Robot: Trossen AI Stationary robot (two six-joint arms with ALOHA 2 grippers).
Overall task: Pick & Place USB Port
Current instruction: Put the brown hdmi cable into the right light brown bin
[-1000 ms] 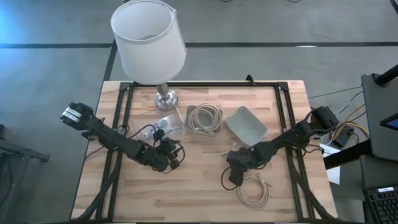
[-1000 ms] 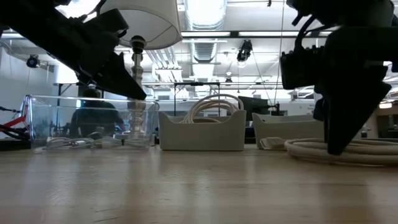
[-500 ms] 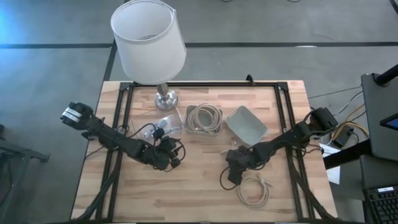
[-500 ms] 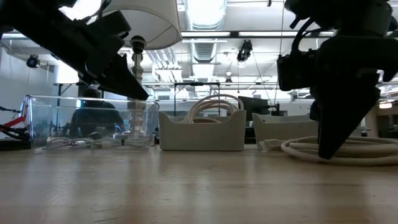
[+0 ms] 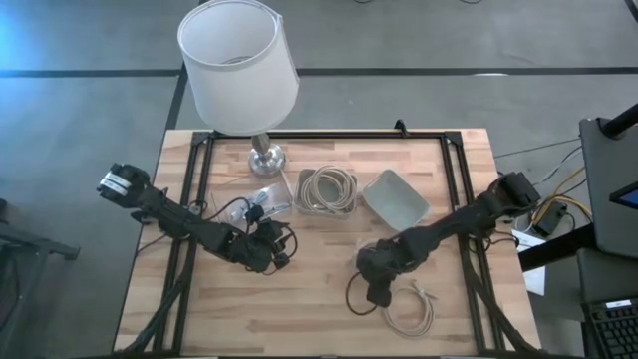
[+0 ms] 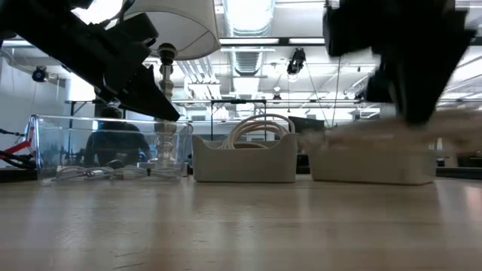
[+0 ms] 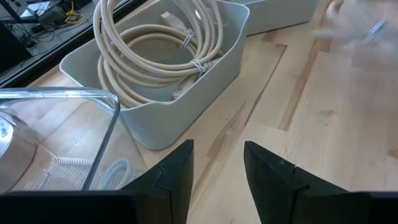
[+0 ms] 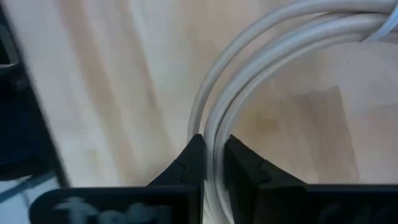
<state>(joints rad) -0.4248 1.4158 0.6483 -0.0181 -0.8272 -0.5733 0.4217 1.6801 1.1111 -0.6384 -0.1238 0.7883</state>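
Observation:
A coiled white USB cable (image 5: 411,309) hangs off the table at the near right, with my right gripper (image 5: 377,291) shut on it; the low view shows it blurred in the air (image 6: 392,137). My left gripper (image 5: 280,250) stands open over the table's left middle, with nothing between its fingers (image 7: 217,168). In front of it sit a grey bin (image 7: 186,93) holding another cable coil (image 7: 155,43) and a clear container (image 7: 93,99). My right gripper pinches several strands of the coil's loop (image 8: 214,134) between its two fingers (image 8: 191,159). The fingers come steeply from above, and the strands run lengthwise through the gap between them. The coil hangs below and beside the fingers, lifted clear of the table.
An empty grey bin (image 5: 395,199) stands at the far right of the middle, next to the bin with the coil (image 5: 327,189). A lamp with a white shade (image 5: 237,62) stands at the far edge. A black frame (image 5: 454,170) borders the tabletop.
My right gripper has shut on the cable coil and risen, drifting a little toward the table's near edge. The coil, which lay flat on the table, now hangs lifted clear of it.

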